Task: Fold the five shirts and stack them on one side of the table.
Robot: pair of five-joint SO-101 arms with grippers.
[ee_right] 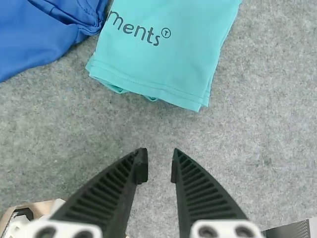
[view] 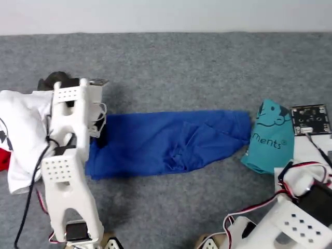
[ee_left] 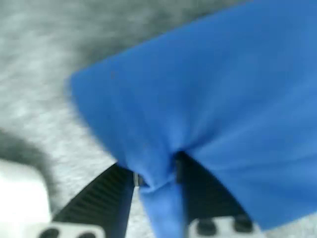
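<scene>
Pinched between the left arm's jaws is a fold of the blue shirt; both black fingers are closed on it, with the cloth bunched in the narrow gap between them. From above, the shirt lies flat and rumpled across the middle of the counter. Its long axis runs from 9 o'clock to 3 o'clock, and the grip is at the 9 o'clock end, under the left arm.

At the 3 o'clock end the blue cloth reaches the folded teal shirt. The two look to be touching, or very nearly so. Beyond the held end, at 9 o'clock, a white shirt lies in a loose heap at the counter's edge, with a sliver of red cloth just beside it.

The right arm sits at the 5 o'clock corner. The right arm's jaws are open only a crack and hold nothing. They hang over bare grey counter, with the teal shirt's hem a little way ahead of the tips and the blue shirt's 3 o'clock end off to one side. A small black circuit board lies at 3 o'clock, past the teal shirt.

The fold probably depends on that long axis. The held end would have to travel toward 3 o'clock, along the shirt's length, to halve it. The left arm already holds that end. The right arm is much nearer the far end and would be the one to pin it.
</scene>
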